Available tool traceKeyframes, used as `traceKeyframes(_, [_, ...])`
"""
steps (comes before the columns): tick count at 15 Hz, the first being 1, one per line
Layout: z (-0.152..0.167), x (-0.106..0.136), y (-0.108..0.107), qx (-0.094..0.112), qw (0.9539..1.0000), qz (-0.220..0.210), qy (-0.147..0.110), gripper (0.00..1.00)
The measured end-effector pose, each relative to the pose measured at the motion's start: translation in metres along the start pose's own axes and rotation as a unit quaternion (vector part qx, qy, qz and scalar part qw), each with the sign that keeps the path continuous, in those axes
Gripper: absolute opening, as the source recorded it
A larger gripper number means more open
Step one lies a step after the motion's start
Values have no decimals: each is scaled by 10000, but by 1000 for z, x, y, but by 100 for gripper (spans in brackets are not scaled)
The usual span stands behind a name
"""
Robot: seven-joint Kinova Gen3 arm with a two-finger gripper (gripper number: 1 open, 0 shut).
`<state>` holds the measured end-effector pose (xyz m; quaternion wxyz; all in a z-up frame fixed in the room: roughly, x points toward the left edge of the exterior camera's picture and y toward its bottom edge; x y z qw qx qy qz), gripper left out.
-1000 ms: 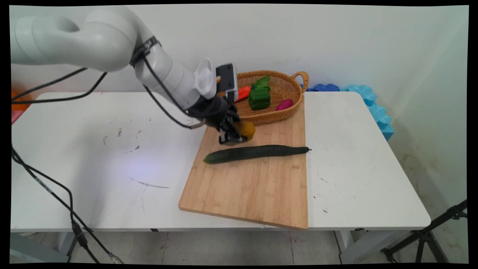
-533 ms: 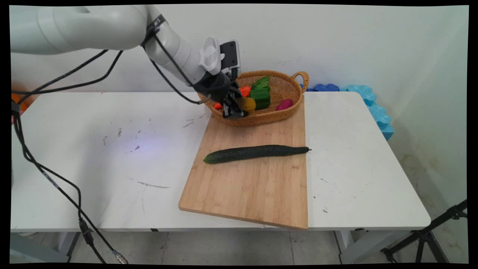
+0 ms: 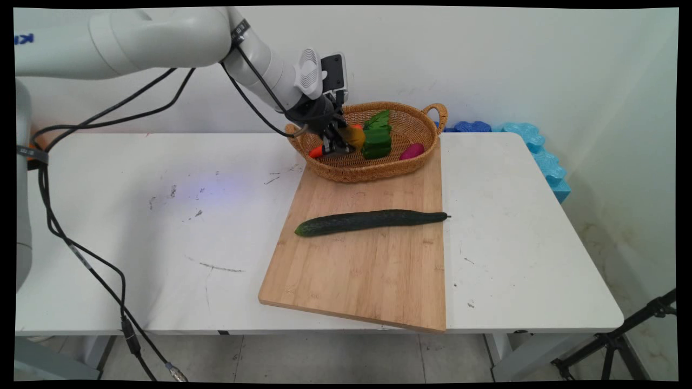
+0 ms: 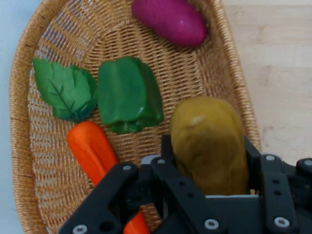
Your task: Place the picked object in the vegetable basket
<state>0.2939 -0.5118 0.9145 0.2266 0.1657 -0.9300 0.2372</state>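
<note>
My gripper is shut on a yellow-brown potato and holds it over the left part of the wicker basket. Inside the basket lie an orange carrot, a green pepper, a green leaf and a purple eggplant. The carrot is partly hidden by the gripper in both views.
A long dark cucumber lies across a wooden cutting board in front of the basket. Black cables hang at the table's left. Blue foam pieces line the table's far right edge. A tripod leg stands at the lower right.
The gripper has carried the potato back, over the basket's front rim to a spot above the carrot.
</note>
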Motion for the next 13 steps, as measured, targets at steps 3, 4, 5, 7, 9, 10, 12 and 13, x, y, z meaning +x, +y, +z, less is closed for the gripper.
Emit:
traceKeyframes(3, [15, -7, -9, 16, 10000, 53, -29, 0])
traceKeyframes(4, [19, -9, -11, 13, 10000, 69, -35, 0])
traceKeyframes(5, [23, -10, -12, 9, 10000, 83, -37, 0])
traceKeyframes(7, [31, -13, -15, -3, 9999, 106, -39, 0])
traceKeyframes(9, [36, -16, -17, -11, 9999, 124, -35, 0])
traceKeyframes(10, [39, -17, -18, -16, 9999, 133, -30, 100])
traceKeyframes(12, [43, -18, -19, -32, 9999, 148, -22, 100])
traceKeyframes(13, [44, -20, -19, -41, 9999, 153, -20, 100])
